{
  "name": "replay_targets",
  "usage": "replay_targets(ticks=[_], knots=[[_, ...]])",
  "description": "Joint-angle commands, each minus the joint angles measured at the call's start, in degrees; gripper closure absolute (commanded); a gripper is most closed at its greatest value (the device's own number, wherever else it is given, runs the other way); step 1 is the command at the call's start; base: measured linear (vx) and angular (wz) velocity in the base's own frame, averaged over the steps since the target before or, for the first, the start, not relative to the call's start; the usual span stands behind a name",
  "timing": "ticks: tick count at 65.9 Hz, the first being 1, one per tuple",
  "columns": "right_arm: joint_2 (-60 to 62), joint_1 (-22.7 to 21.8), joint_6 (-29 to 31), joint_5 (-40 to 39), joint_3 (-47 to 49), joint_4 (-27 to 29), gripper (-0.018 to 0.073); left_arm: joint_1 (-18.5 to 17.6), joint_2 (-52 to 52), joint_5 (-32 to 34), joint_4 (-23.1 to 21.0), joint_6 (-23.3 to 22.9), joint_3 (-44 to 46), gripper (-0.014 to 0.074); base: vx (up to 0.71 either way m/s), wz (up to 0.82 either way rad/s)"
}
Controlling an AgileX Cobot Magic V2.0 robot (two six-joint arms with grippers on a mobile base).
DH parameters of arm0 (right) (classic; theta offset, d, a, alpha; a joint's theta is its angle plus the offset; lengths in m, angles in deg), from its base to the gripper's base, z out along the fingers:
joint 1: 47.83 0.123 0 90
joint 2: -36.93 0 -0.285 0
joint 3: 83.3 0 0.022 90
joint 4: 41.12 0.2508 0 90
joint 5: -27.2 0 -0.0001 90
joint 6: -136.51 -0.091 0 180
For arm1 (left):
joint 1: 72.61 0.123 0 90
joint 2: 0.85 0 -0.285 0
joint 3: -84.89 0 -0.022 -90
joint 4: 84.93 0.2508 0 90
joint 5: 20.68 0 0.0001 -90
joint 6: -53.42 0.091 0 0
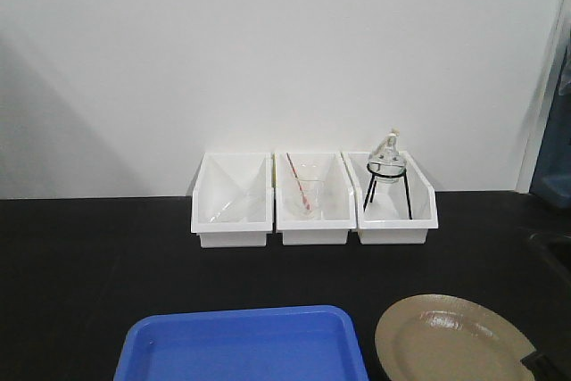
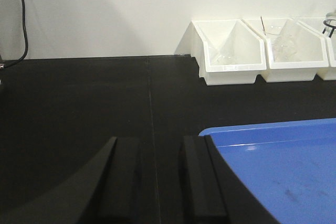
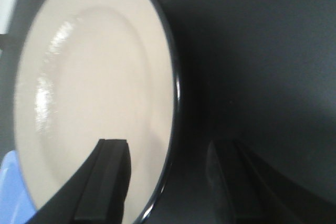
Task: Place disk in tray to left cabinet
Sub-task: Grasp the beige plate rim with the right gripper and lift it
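— On the black tabletop (image 1: 89, 265), near edge: which task items appear, and how many?

— One blue tray (image 1: 241, 345) and one tan disk (image 1: 446, 341) with a thin black rim. The disk lies flat on the tabletop just right of the tray, apart from it and not inside it.

— State of the right gripper (image 3: 168, 182)?

— Jaws spread wide, straddling the disk's rim: one finger (image 3: 105, 182) over the glossy face, the other over bare tabletop. Nothing is clamped. Whether either finger touches the disk cannot be told.

— And the left gripper (image 2: 157, 182)?

— Jaws released and parted, with only tabletop between them. Its inner finger (image 2: 202, 182) is held well above the height of the tray, touching nothing.

— Background items?

— Three white bins (image 1: 312, 195) in a row at the white wall (image 1: 268, 42), side by side. The left one holds clear glassware, the middle one a glass vessel with a red-marked rod (image 1: 297, 186), and the right one a glass flask (image 1: 385, 160) on a black wire stand (image 1: 407, 194).
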Motion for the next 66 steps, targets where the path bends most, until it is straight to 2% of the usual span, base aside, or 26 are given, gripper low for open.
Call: replay_targets(ticks=[1,31,40,57,66], knots=[[-1.5,-0.3,0.3,-3.2,3.4,-0.2,0.0156,-0.3,-0.6,4.7,-0.2,0.1,1.9,0.0251,0.0,0.0],[-13.1,-0.3,0.5,-2.2,11.6,-0.5,0.0175,-0.3,-0.6,4.7,-0.2,0.1,1.9,0.0251,0.0,0.0],[-13.1,-0.3,0.5,-2.3,12.0,-0.5,0.0277,-0.3,-0.6,4.7,-0.2,0.1,1.9,0.0251,0.0,0.0],[-13.1,-0.3,0.5,0.8,12.0,-0.5,0.0562,-0.3,-0.6,4.7,-0.2,0.1,1.9,0.0251,0.0,0.0],[-13.1,-0.3,0.5,1.3,12.0,-0.5,0.0571,-0.3,-0.6,4.7,-0.2,0.1,1.9,0.0251,0.0,0.0]])
